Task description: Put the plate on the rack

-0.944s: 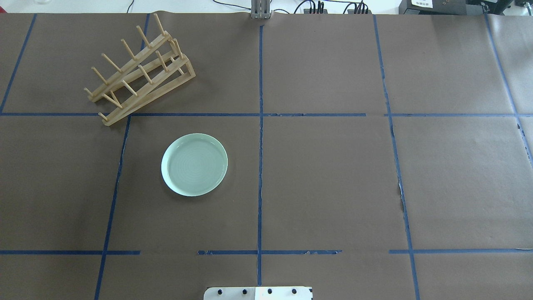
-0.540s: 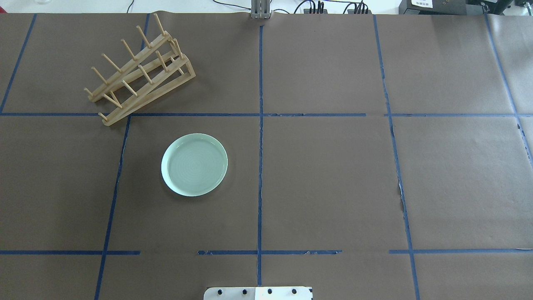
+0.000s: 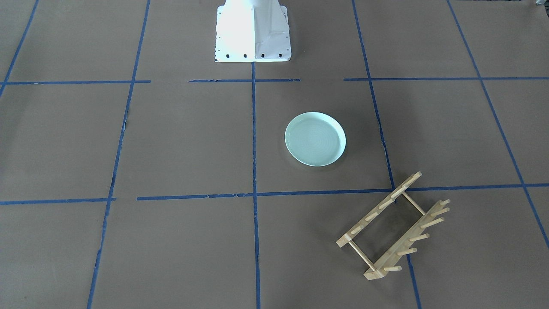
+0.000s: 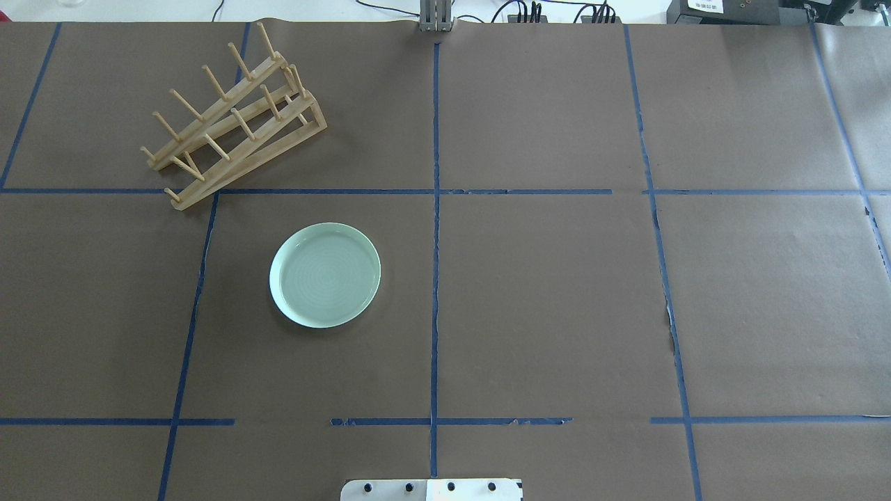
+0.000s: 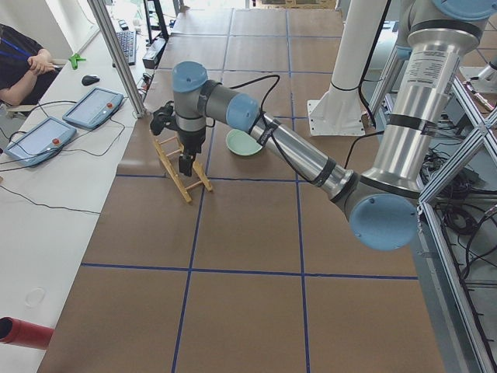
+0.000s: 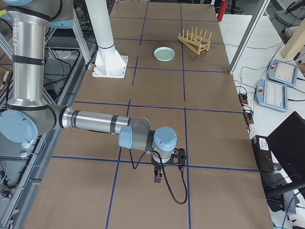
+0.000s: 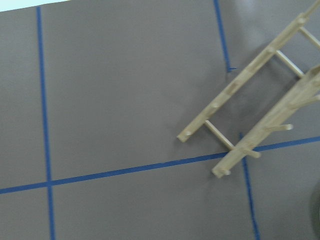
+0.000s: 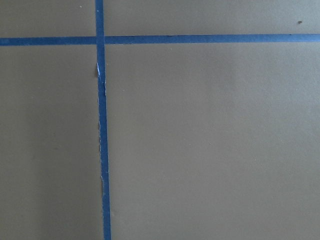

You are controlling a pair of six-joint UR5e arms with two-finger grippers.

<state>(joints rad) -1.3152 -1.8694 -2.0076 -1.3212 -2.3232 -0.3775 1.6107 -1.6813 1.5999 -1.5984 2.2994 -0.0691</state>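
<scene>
The pale mint-green plate point(image 4: 325, 275) lies flat on the brown table cover, left of the centre line; it also shows in the front view point(image 3: 315, 138) and both side views point(image 5: 245, 142) point(image 6: 165, 53). The light-wood rack point(image 4: 264, 149) stands at an angle at the far left, apart from the plate point(image 3: 378, 209) point(image 6: 194, 40). The left wrist view looks down on the rack point(image 7: 243, 77). My left gripper point(image 5: 185, 169) hangs above the rack point(image 5: 172, 167); it is open. My right gripper point(image 6: 157, 179) hangs over bare table far from both; it is open.
Blue tape lines divide the brown cover into squares. The white robot base point(image 3: 253, 34) stands at the near edge point(image 4: 431, 489). Tablets point(image 5: 93, 107) and cables lie on the white bench beyond the far edge, where a person point(image 5: 23, 62) sits.
</scene>
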